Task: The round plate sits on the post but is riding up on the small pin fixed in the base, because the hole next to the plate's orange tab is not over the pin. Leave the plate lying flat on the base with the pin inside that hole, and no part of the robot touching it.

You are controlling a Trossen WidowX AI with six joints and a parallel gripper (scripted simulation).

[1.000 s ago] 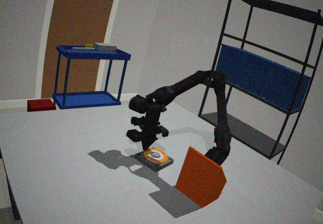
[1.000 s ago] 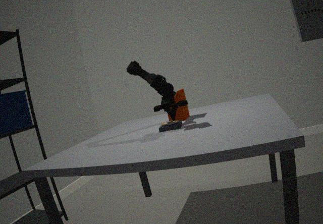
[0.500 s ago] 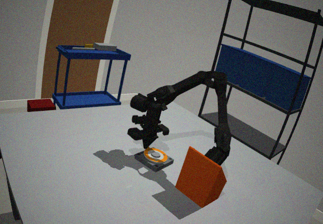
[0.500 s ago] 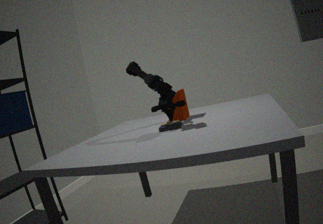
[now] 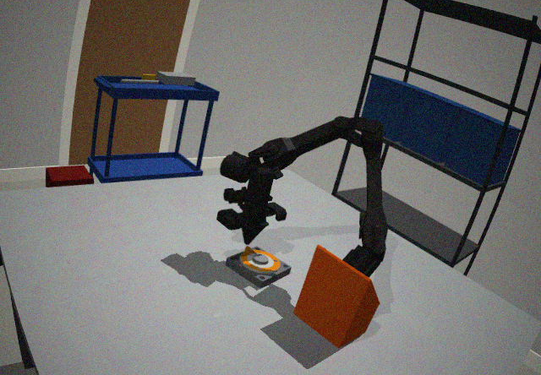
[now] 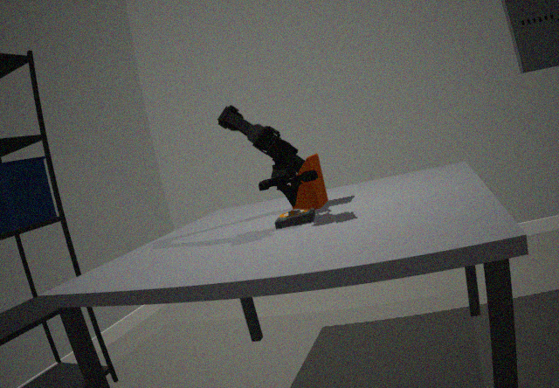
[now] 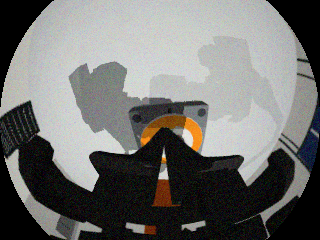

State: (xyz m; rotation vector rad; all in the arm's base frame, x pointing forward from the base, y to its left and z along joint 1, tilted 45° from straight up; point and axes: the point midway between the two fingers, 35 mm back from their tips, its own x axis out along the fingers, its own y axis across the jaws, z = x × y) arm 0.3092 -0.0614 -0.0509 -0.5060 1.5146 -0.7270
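Below the middle of the top view, on the white table (image 5: pixel 109 274), you have the round plate (image 5: pixel 260 261) lying on its grey square base (image 5: pixel 258 269), just left of the big orange wedge (image 5: pixel 334 296). Your jaws (image 5: pixel 249 236) are pinched fully together with nothing between them, their tip hanging just above the plate's upper-left edge, right over the orange tab (image 5: pixel 247 251).

That tab is your only clue to direction: a round plate has no long axis, and the tab sticks out toward the upper left of the top view, toward the blue cart (image 5: pixel 150 127). You cannot make out the pin or the hole from any view; they are too small.

Expect the plate to be light, stiff and fairly slick, turning freely about the pale post (image 5: pixel 262 261) at its centre. You need not grasp it. Judging by the closed tip, a sideways nudge against the tab should swing it round until the hole meets the pin. Press gently, since a hard shove may overshoot or shift the base. Then lift well away.
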